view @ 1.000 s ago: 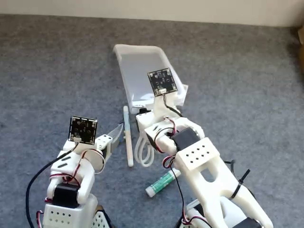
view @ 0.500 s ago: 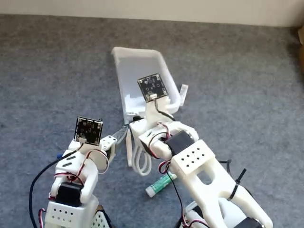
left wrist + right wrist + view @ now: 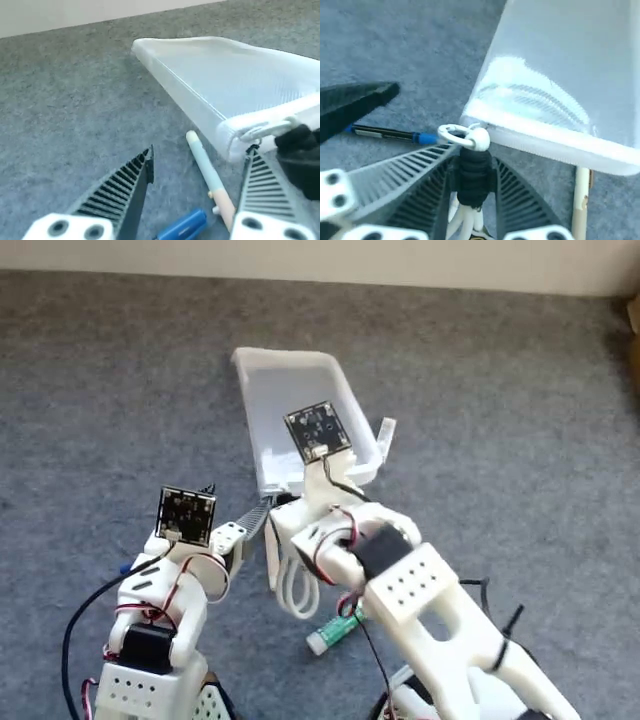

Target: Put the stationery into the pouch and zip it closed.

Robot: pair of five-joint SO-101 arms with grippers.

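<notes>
Grey carpet [image 3: 520, 390] over whole tabletop. Translucent white pouch [image 3: 295, 400] lies mid-table, long axis running away from arms, near edge at the two grippers. R arm [image 3: 420, 590] stretched fwd to that near edge. R gripper [image 3: 474, 156] pinched tight on black toggle [image 3: 472, 182], which sits right against pouch edge. L gripper [image 3: 200, 154] just beside it, jaws spread wide, nothing held, over pale pen [image 3: 206, 172]; one fingertip close to pouch corner. White cord [image 3: 295, 590] runs from toggle, loop hanging from R gripper. Pale pen on carpet outside pouch, one end nr pouch edge; touching or not, can't tell. Blue pen [image 3: 182, 227] on carpet nr pale pen, also outside pouch. Green-and-white marker [image 3: 335, 632] on carpet by R arm, well apart from pouch. Small white ring [image 3: 454, 133] at toggle's tip.
</notes>
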